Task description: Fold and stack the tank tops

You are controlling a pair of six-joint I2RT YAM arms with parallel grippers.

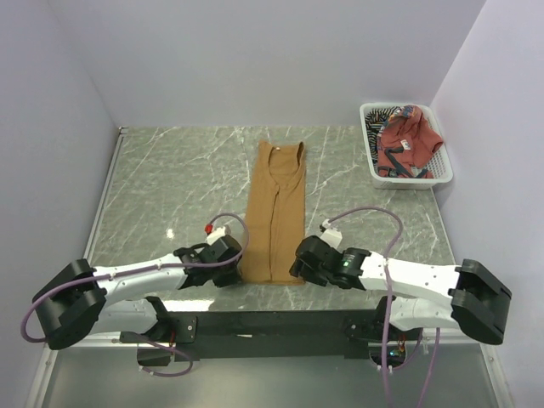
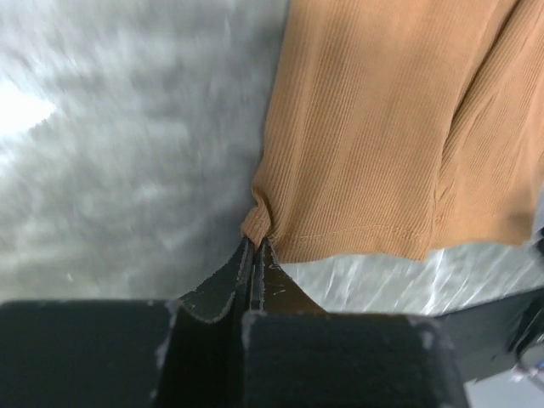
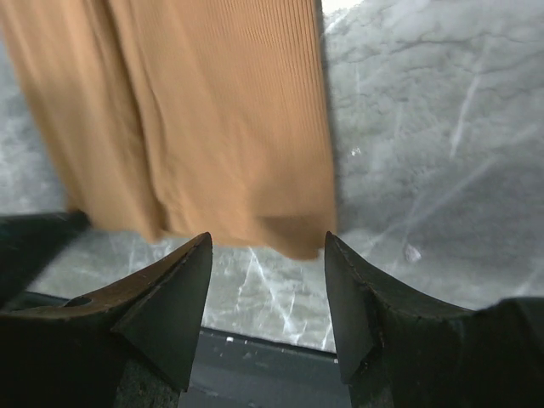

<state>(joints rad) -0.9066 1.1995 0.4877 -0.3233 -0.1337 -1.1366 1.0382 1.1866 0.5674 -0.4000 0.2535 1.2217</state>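
Only left wrist view is showing left hand clamping 7 o'clock corner of mustard top; right hand is hovering apart; striped top is lying mostly buried under red top.

The tan top lies flat at the middle of the table, folded lengthwise into a narrow strip, neck toward 12 o'clock, hem toward 6. Its 7 o'clock hem corner is pinched in the left claw. The red top sits crumpled in the basket at 2 o'clock, over the striped top.
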